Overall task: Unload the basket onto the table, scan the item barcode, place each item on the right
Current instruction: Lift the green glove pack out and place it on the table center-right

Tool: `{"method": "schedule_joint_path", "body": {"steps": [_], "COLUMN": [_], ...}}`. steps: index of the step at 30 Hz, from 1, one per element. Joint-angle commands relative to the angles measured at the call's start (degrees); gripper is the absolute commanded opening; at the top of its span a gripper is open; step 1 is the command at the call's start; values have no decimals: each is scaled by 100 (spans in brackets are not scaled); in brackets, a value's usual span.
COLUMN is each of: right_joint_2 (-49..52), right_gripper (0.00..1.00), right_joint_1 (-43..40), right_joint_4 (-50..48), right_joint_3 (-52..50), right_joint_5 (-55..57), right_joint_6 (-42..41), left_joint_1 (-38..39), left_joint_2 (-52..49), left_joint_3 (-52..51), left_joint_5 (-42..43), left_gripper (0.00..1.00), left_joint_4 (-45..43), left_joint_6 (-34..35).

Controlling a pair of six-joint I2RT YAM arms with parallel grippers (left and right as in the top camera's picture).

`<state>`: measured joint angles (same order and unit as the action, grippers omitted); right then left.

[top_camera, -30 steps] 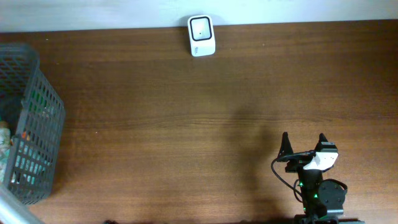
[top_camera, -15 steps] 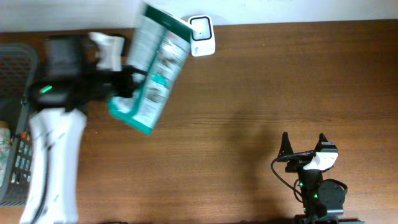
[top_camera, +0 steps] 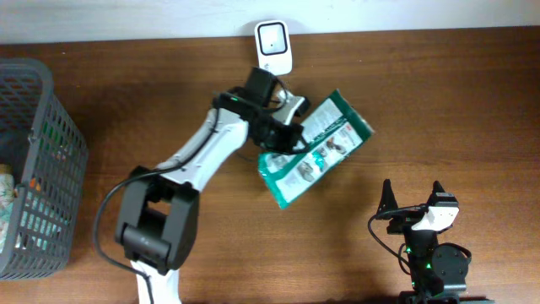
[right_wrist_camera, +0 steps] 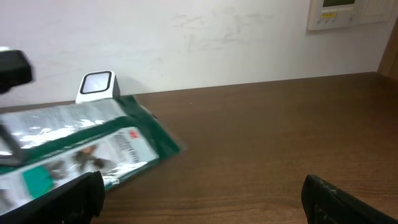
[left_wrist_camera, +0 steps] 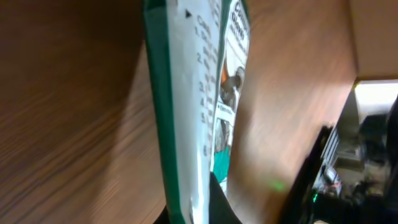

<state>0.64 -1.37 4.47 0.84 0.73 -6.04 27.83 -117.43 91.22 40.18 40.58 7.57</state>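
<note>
Green-and-white flat printed packet [top_camera: 314,160]: located near table centre, just toward 5 o'clock from the small white box-shaped barcode scanner [top_camera: 273,47], which stands at the 12 o'clock edge of the brown wooden table [top_camera: 472,101]. The packet's long axis runs from about 2 o'clock to 8 o'clock, printed face upward in the overhead view. The left wrist view shows it edge-on. Whether it touches the tabletop cannot be told.

Left gripper [top_camera: 283,139]: jaws clamped together on the packet's 10 o'clock edge.

Right gripper [top_camera: 412,192]: parked at 5 o'clock of the table, jaws spread wide apart, nothing between them, well apart from the packet.

Dark grey wire-mesh basket [top_camera: 51,169]: at the 9 o'clock edge, holding assorted items that cannot be identified.
</note>
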Motion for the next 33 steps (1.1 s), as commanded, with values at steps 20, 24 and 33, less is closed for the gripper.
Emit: {"method": "schedule_joint_path", "body": {"steps": [20, 24, 33], "right_joint_2": [-28, -28, -28], "right_gripper": [98, 98, 98], "right_joint_1": [-15, -15, -15], "right_joint_4": [9, 9, 9], "right_joint_3": [-52, -52, -52], "right_joint_5": [-13, -13, -13], "right_joint_6": [-37, -37, -37], "left_joint_1": [-1003, -2809, -6636], "left_joint_2": [1799, 3010, 3353], "left_joint_3": [1226, 1239, 931], "left_joint_5": [-2774, -2944, -4454], "left_gripper": [99, 99, 91], "left_joint_4": [616, 903, 1847], "left_joint_6": [413, 175, 1314]}}
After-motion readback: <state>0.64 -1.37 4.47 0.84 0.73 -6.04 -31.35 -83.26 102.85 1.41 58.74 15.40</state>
